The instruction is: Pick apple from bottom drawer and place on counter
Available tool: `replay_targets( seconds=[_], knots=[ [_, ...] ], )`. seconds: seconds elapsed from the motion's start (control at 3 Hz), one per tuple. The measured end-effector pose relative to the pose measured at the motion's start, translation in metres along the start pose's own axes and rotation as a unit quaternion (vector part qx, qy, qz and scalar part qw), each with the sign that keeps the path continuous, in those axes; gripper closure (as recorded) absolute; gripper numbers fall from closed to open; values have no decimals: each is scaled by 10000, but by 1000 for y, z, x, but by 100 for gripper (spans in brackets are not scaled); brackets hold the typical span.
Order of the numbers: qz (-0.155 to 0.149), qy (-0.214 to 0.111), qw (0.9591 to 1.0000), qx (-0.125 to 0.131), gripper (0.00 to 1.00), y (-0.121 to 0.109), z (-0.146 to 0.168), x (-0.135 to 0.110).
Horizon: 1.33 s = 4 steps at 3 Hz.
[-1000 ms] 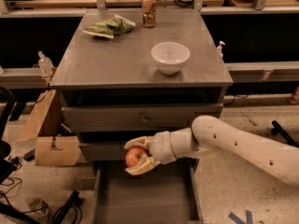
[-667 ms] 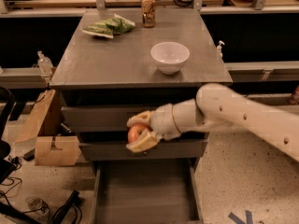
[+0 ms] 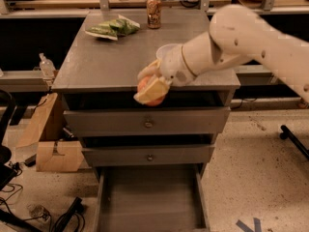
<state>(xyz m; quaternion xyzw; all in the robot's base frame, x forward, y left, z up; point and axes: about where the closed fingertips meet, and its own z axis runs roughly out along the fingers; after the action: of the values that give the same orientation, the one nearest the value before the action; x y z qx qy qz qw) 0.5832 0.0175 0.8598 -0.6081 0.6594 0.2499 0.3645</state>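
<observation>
grey counter (image 3: 111,66), claw (image 3: 147,84) clamped on apple (image 3: 155,102) at its front edge, bottom drawer (image 3: 149,197) open

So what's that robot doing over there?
The white robot arm's two-finger gripper is shut on a small round red-orange apple and holds it in the air at the front edge of the flat grey wood-grain counter. Below, the deep grey bottom drawer is pulled open. The apple is not yet set down on the counter.
</observation>
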Motion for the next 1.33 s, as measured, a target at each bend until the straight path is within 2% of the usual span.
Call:
replay_targets(
  seconds=[0.33, 0.67, 1.0, 1.33],
  knots=[
    [-36, 90, 9999, 115, 100, -37, -18, -36],
    [-307, -226, 9984, 407, 100, -84, -16, -78],
    [-400, -569, 9942, 821, 100, -125, 0, -90],
    [-239, -724, 9897, 1211, 100, -169, 23, -77]
  ],
)
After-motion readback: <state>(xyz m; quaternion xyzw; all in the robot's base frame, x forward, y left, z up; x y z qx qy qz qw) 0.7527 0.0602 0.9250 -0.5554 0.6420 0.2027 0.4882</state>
